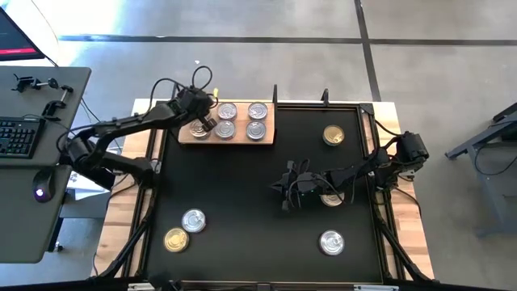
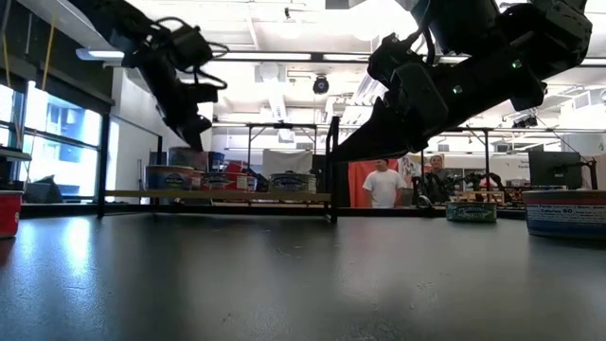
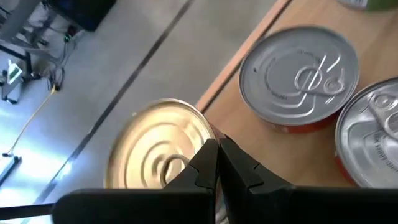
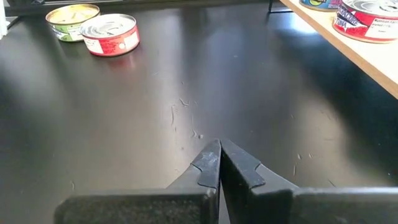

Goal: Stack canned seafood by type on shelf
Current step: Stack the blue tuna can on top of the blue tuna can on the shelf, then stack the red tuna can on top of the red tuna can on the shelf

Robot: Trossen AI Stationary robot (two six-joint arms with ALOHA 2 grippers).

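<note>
While six tins sat on the shelf [image 1: 266, 137] at the table's [image 1: 242, 234] far edge, the left gripper [image 1: 207, 123] hung over the board's left end, fingers [image 3: 202, 163] clenched together on nothing. Its wrist camera looked down on a gold tin [image 3: 155, 146] at the board's edge, the fingertips just above the lid; whether they touched it could not be told. Beside that tin stood a silver tin [image 3: 297, 73] with red sides. From above, five silver lids showed on the board: two in the far row [image 1: 228, 111] [image 1: 258, 110] and three in the near row [image 1: 225, 128] [image 1: 256, 129].

Near the table's middle, the right gripper [image 1: 284, 191] hovered above bare black surface, fingers [image 4: 208, 163] pressed shut and empty. A tin [image 1: 332, 198] lay partly hidden under that arm.

Elsewhere on the table, a gold can [image 1: 334, 135] rested near the far right corner, a silver can [image 1: 331, 242] near the front right, and a silver-and-gold pair [image 1: 193, 220] [image 1: 176, 240] lay touching at the front left, well apart from the board.

Beyond the table, the level camera caught a person in white [image 2: 383, 184] standing in the room. A keyboard [image 1: 16, 137] and mouse [image 1: 42, 191] sat on a desk [image 1: 24, 234] to the left.
</note>
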